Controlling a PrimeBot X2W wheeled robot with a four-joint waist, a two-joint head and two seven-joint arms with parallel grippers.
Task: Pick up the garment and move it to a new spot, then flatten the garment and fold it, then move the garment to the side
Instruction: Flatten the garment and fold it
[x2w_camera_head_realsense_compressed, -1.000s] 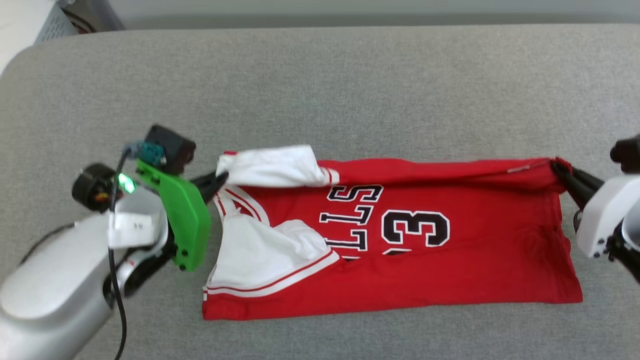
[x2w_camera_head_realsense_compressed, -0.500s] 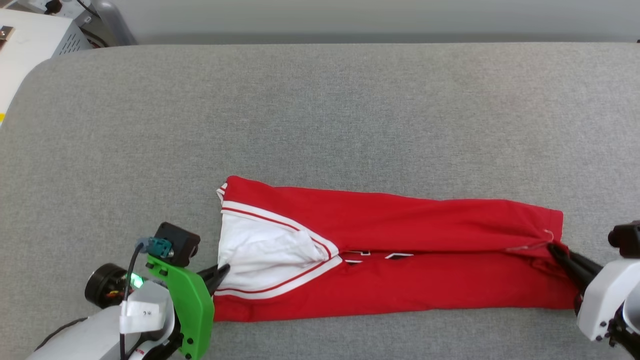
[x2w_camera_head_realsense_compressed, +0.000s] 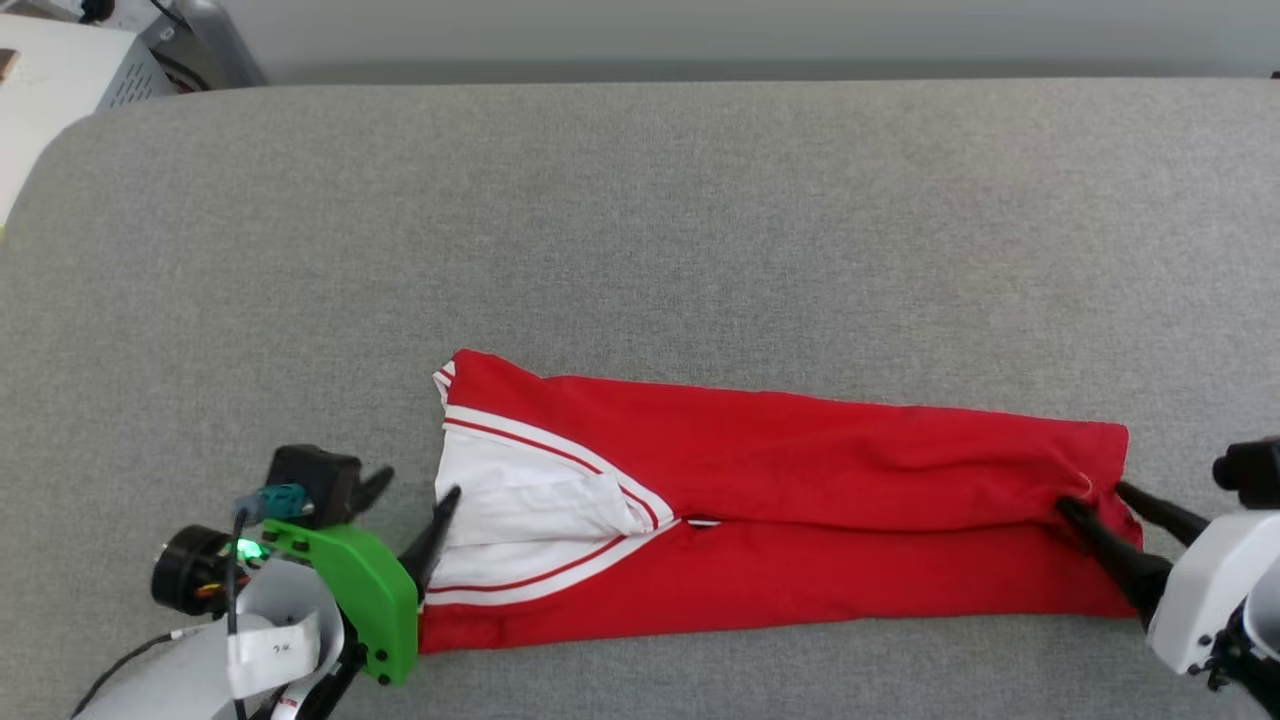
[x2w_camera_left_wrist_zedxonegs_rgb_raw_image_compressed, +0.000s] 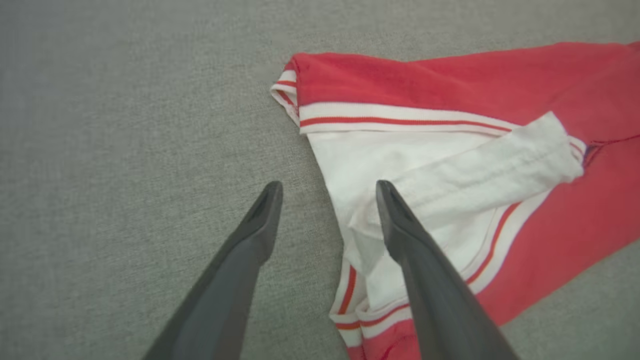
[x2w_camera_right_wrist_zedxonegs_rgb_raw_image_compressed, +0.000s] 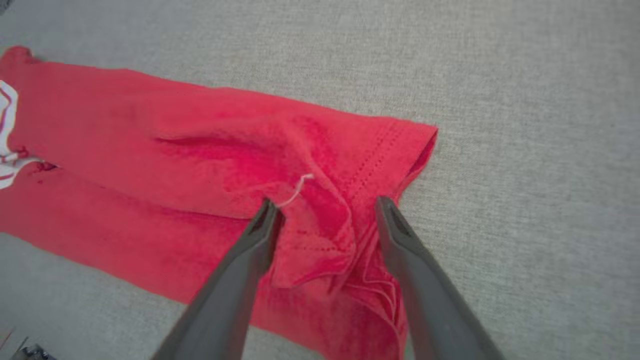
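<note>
The garment (x2w_camera_head_realsense_compressed: 800, 520) lies folded lengthwise into a long red strip on the grey padded surface, its white sleeves and striped trim at the left end (x2w_camera_left_wrist_zedxonegs_rgb_raw_image_compressed: 425, 165). The chest letters and number are hidden inside the fold. My left gripper (x2w_camera_head_realsense_compressed: 415, 490) stands open at the sleeve end, one finger over the white sleeve and the other over bare surface (x2w_camera_left_wrist_zedxonegs_rgb_raw_image_compressed: 327, 187). At the hem end my right gripper (x2w_camera_head_realsense_compressed: 1100, 500) is open too, its fingers either side of a bunched hem corner (x2w_camera_right_wrist_zedxonegs_rgb_raw_image_compressed: 325, 205) with a loose thread.
The grey padded surface (x2w_camera_head_realsense_compressed: 640, 230) stretches wide behind the garment. A white box with vents (x2w_camera_head_realsense_compressed: 60, 70) and cables stands past the back left corner. A grey wall runs along the back edge.
A second ago the far half of the garment was carried over the near half, hiding the print. Since half a second ago both grippers have opened and let go of the garment's ends.
</note>
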